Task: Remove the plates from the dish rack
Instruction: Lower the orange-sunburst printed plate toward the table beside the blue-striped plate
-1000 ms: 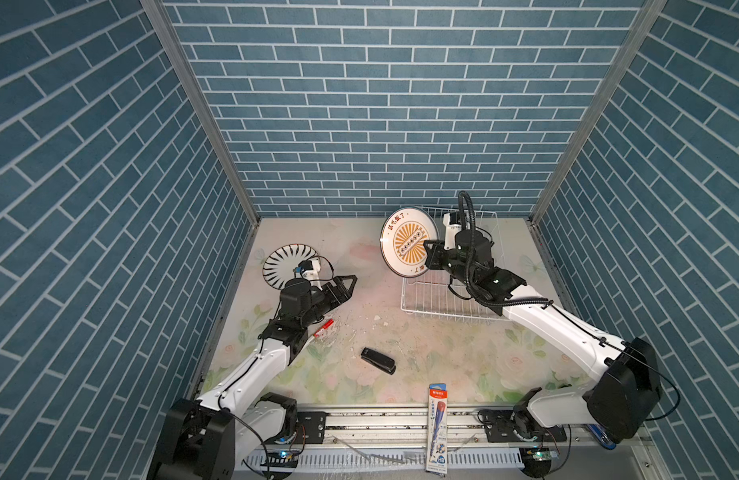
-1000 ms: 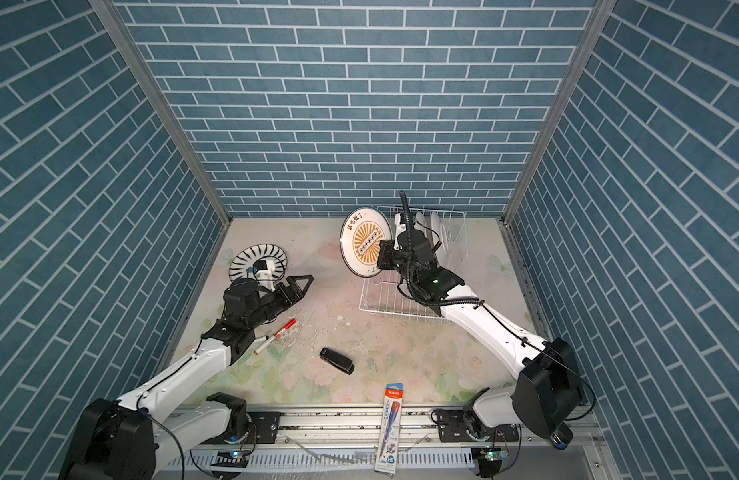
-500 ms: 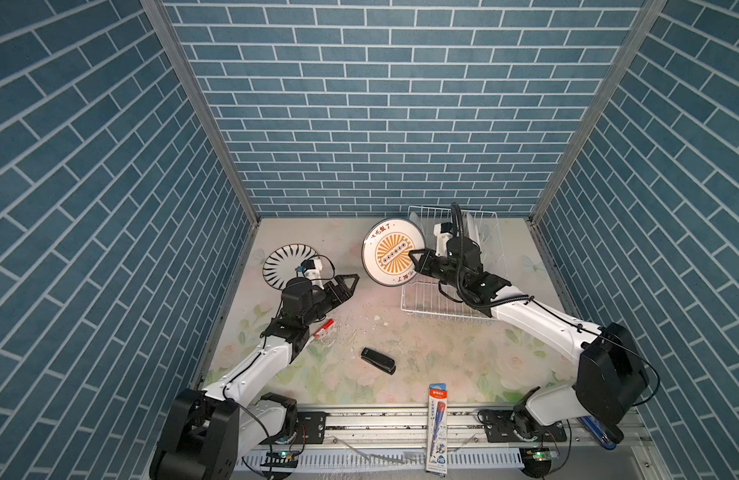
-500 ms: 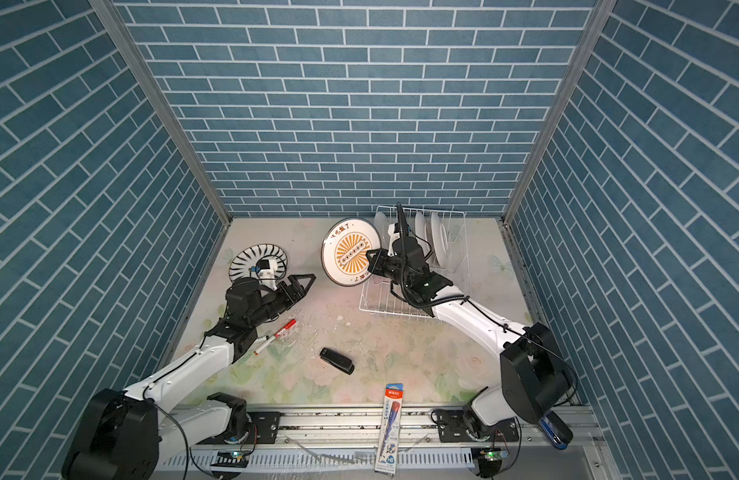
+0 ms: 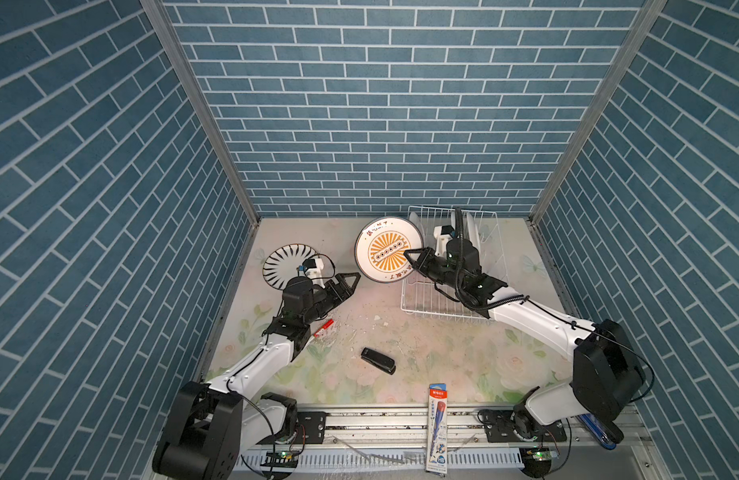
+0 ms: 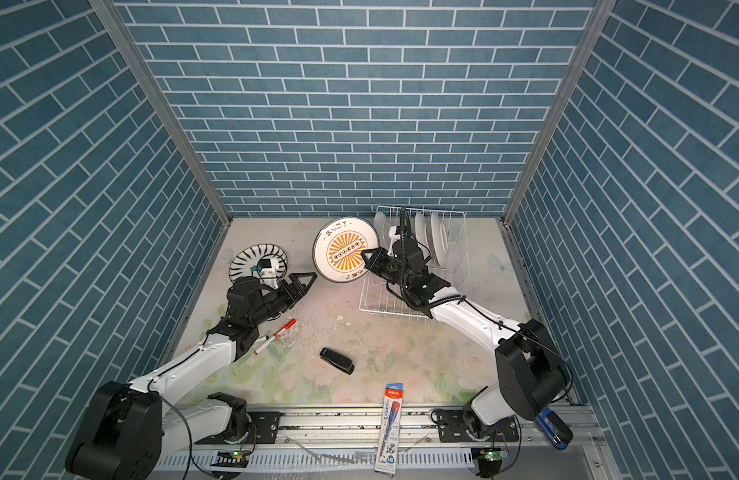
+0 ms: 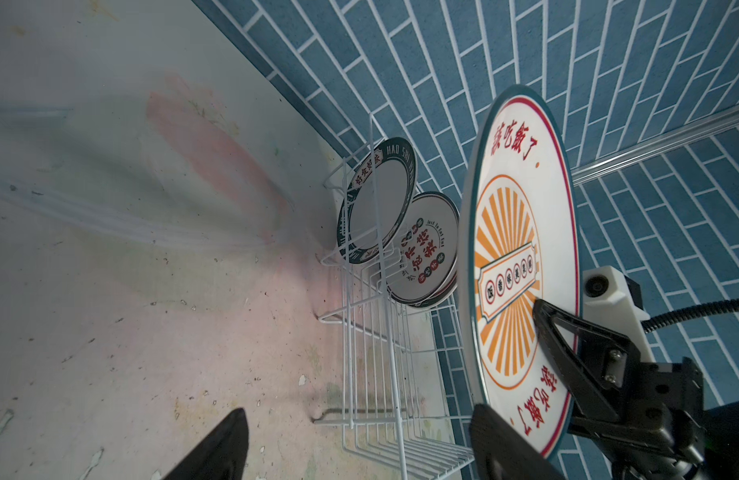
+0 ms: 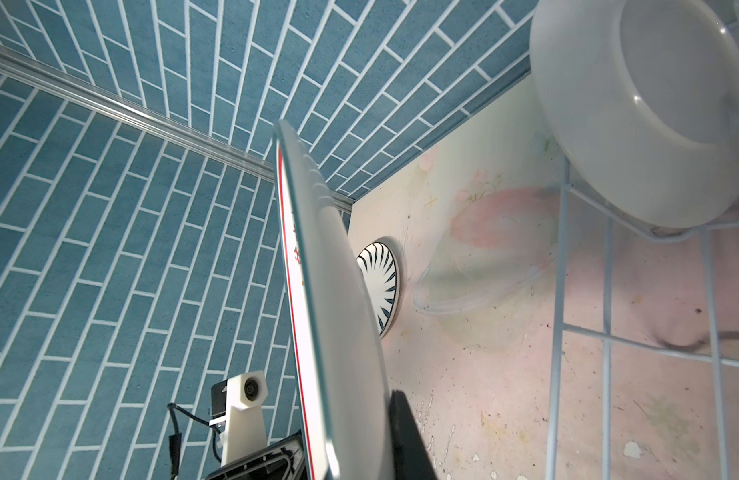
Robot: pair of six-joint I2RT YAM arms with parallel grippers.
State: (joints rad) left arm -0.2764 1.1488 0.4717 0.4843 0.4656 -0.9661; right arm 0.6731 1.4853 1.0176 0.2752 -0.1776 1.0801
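A table [image 5: 442,353] with a pale, scuffed floral top sits inside three walls of blue brick pattern. Lying loose on it are a red-capped marker [image 6: 276,334], a small black object [image 5: 378,360] and, at the near edge, a packaged pencil [image 5: 438,432]. The white wire dish rack [image 5: 450,309] stands at the back right, with more plates [image 6: 436,232] on edge in its far slots. A black-striped plate [image 5: 282,259] lies flat at the back left.

The right arm reaches from its near-right base across the rack's front. The right fingers [image 8: 405,436] are clamped on the rim of an orange-rayed plate [image 5: 384,249], held on edge just left of the rack. The left arm stretches low over the table. The left fingers [image 7: 222,449] are spread wide and empty, pointing at that plate's lower rim
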